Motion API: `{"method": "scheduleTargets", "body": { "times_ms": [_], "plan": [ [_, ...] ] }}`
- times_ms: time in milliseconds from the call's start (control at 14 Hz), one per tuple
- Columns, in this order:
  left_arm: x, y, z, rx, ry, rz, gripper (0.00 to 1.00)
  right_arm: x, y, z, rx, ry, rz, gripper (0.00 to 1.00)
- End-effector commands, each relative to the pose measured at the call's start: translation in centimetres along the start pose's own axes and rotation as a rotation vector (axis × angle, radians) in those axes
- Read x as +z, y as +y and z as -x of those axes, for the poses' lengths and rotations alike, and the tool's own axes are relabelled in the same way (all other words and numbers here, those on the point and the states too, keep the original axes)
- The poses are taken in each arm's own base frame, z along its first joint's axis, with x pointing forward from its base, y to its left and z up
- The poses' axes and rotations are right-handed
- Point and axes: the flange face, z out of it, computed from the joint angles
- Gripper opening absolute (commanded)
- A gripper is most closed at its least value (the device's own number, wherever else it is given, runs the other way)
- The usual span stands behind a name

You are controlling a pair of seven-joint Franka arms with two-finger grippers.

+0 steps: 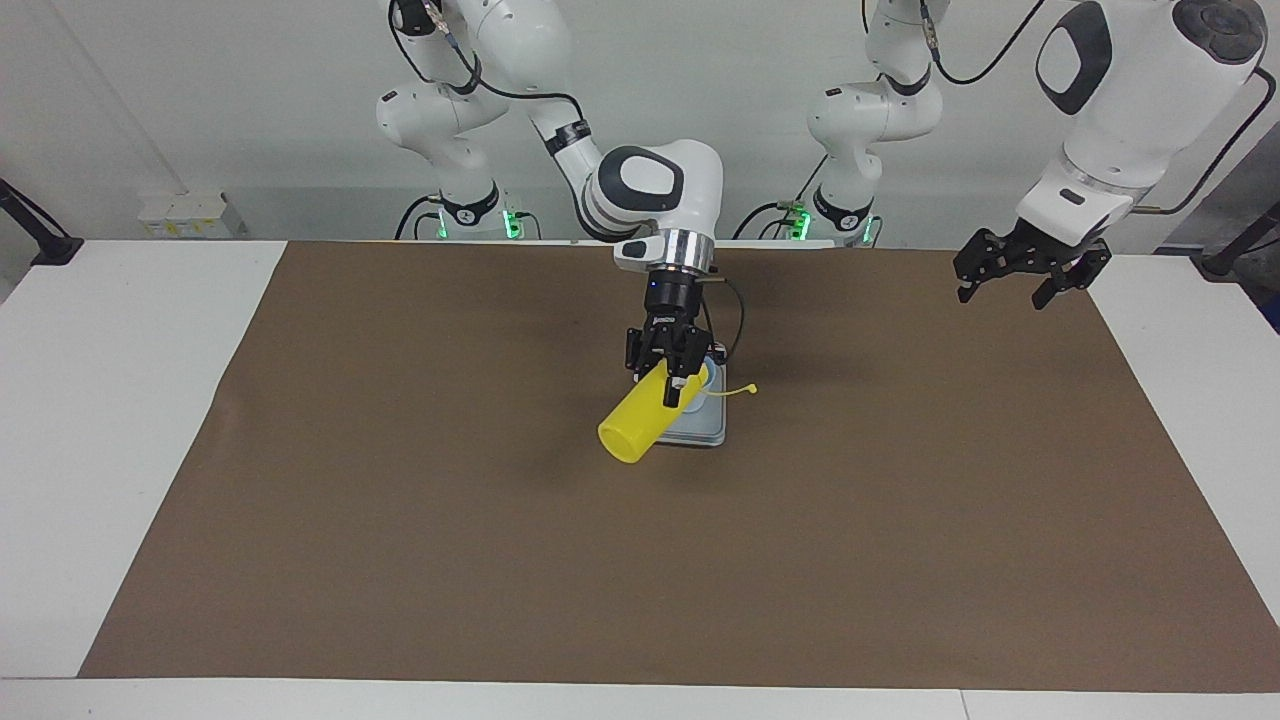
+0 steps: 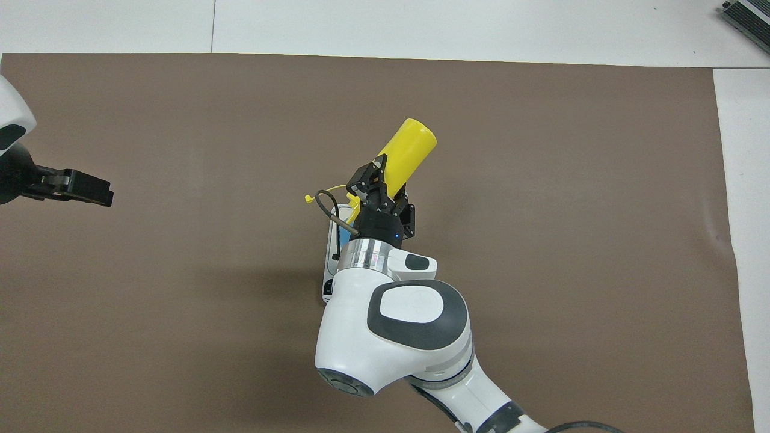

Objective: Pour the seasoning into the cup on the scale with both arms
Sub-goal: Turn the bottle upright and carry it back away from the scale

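My right gripper (image 1: 672,382) (image 2: 381,187) is shut on the yellow seasoning bottle (image 1: 640,425) (image 2: 406,150), held tilted in the air over the scale (image 1: 703,430) (image 2: 330,264). The bottle's base points away from the robots and its nozzle end is hidden by the gripper; its tethered cap tip (image 1: 750,390) (image 2: 309,198) dangles out to the side. The light blue cup (image 1: 706,377) (image 2: 343,236) stands on the scale, mostly covered by the gripper and bottle. My left gripper (image 1: 1020,280) (image 2: 102,193) hangs open over the mat at the left arm's end, waiting.
A brown mat (image 1: 400,520) (image 2: 571,210) covers most of the white table (image 1: 110,400). A grey object (image 2: 749,18) lies at the table's corner farthest from the robots at the right arm's end.
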Motion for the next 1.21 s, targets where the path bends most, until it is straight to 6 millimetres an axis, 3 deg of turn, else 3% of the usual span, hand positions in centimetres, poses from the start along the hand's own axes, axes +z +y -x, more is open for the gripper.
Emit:
{"method": "scheduleTargets", "body": {
  "times_ms": [0,214,643,929,1143],
  "plan": [
    [0.1,-0.3,0.0,0.012,0.002,-0.001,1.0,-0.8,-1.6,-2.9,0.155,-0.126,0.069,0.0],
    [0.1,-0.3,0.0,0.012,0.0,-0.001,1.0,0.1,-1.9,-5.3,0.271,-0.2,0.196,0.0],
    [0.1,-0.3,0.1,0.015,0.0,-0.001,1.0,5.0,-0.5,-11.8,0.445,-0.324,0.414,0.0],
    [0.3,-0.3,0.2,0.015,-0.004,-0.001,1.0,8.9,2.1,-16.8,0.652,-0.444,0.57,0.0],
    [0.3,-0.3,0.2,0.013,-0.004,-0.001,1.0,11.3,5.2,-20.8,0.681,-0.56,0.696,0.0]
  ]
}}
